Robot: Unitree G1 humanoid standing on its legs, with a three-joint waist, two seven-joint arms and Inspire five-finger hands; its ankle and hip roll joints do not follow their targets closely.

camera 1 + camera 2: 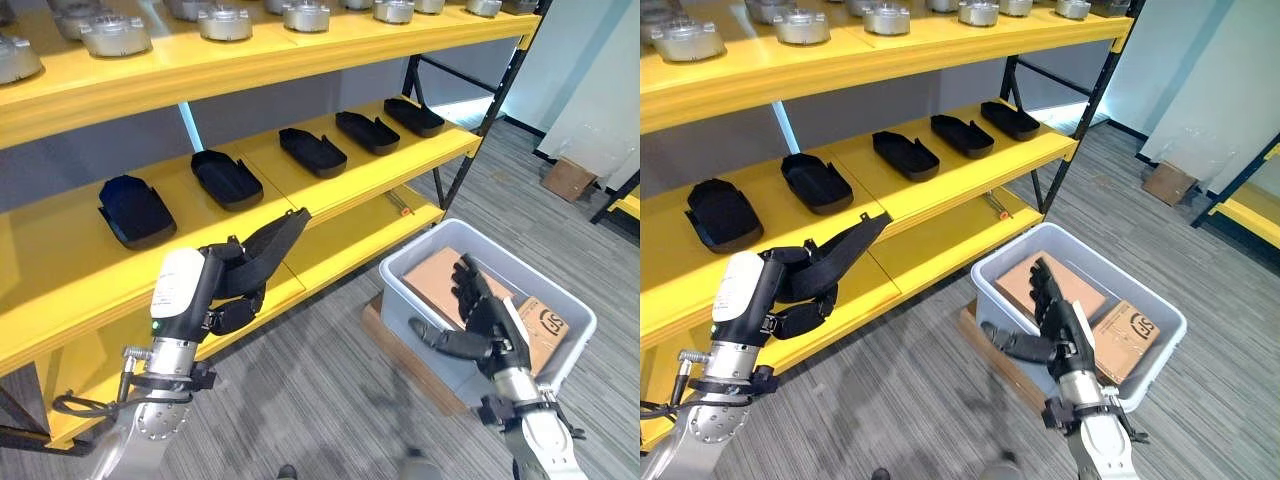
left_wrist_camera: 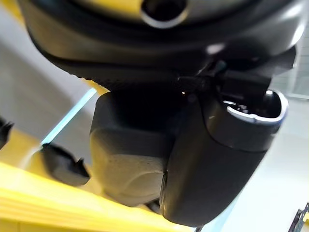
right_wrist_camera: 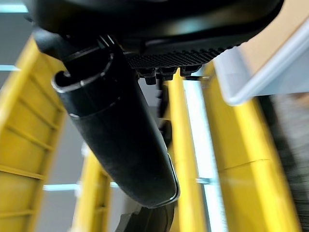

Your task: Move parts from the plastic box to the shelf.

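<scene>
My left hand is shut on a black shell-shaped part, held tilted in front of the yellow shelf's middle level. The left wrist view shows the same part past the thumb. Several matching black parts lie in a row on that level. My right hand hovers with straight fingers over the grey plastic box, holding nothing. The box rim shows beside my right thumb. Cardboard cartons sit inside the box.
Round silver metal parts stand on the top shelf level. The bottom shelf level lies just left of the box. A black upright post ends the shelf. A cardboard carton sits on the floor at far right.
</scene>
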